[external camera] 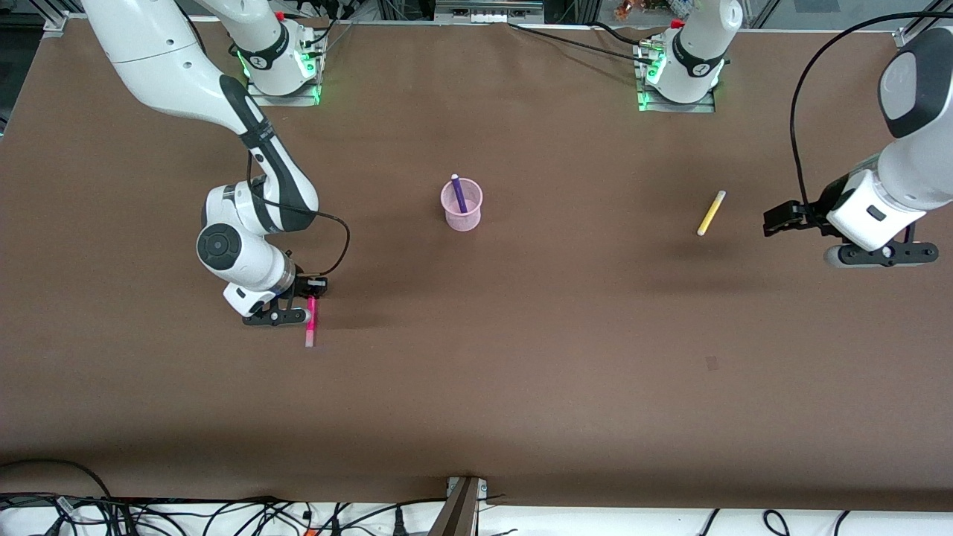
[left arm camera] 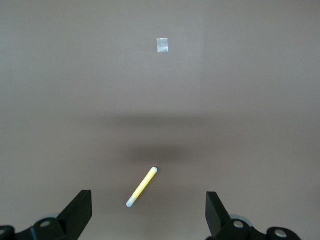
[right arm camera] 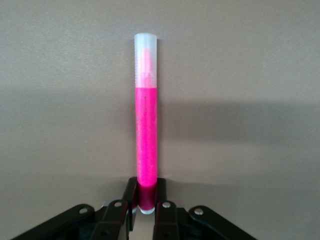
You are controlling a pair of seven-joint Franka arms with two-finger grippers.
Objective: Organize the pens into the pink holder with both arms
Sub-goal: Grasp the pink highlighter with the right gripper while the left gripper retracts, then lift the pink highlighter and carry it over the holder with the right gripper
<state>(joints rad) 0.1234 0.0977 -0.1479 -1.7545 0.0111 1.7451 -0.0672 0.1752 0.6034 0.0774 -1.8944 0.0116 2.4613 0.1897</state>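
Observation:
The pink holder (external camera: 462,208) stands mid-table with the dark purple pen (external camera: 459,192) upright in it. My right gripper (external camera: 301,309) is low at the table toward the right arm's end, shut on one end of the magenta pen (external camera: 311,321). In the right wrist view the magenta pen (right arm camera: 146,125) sticks straight out from between the fingers of the right gripper (right arm camera: 146,197). The yellow pen (external camera: 711,213) lies on the table toward the left arm's end. My left gripper (external camera: 882,254) hangs open and empty over the table beside it. The left wrist view shows that gripper (left arm camera: 148,212) and the yellow pen (left arm camera: 142,187). The light green pen is out of view.
A small pale patch (external camera: 712,362) marks the brown table nearer the front camera than the yellow pen; it also shows in the left wrist view (left arm camera: 162,45). Cables lie along the table's front edge (external camera: 476,495).

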